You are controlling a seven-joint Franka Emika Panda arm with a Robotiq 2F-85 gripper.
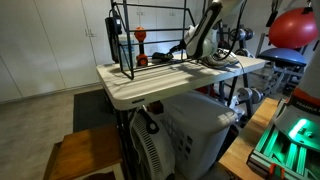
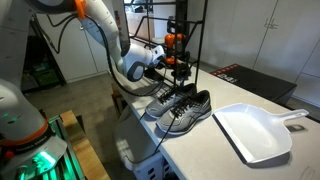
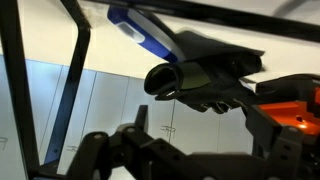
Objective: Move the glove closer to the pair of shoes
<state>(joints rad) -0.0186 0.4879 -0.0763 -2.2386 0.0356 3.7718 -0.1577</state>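
Dark glove (image 3: 200, 78), olive-patched, apparently lodged in wire rack (image 2: 190, 30) just ahead of jaws, long axis across wrist view; shoes (image 2: 180, 108) on bench (image 2: 200, 150) beside rack. Jaws spread.

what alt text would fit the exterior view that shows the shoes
A white robot arm reaches its gripper toward a black wire rack on a white table. Nearer the camera, a pair of grey shoes sits beside a white dustpan.
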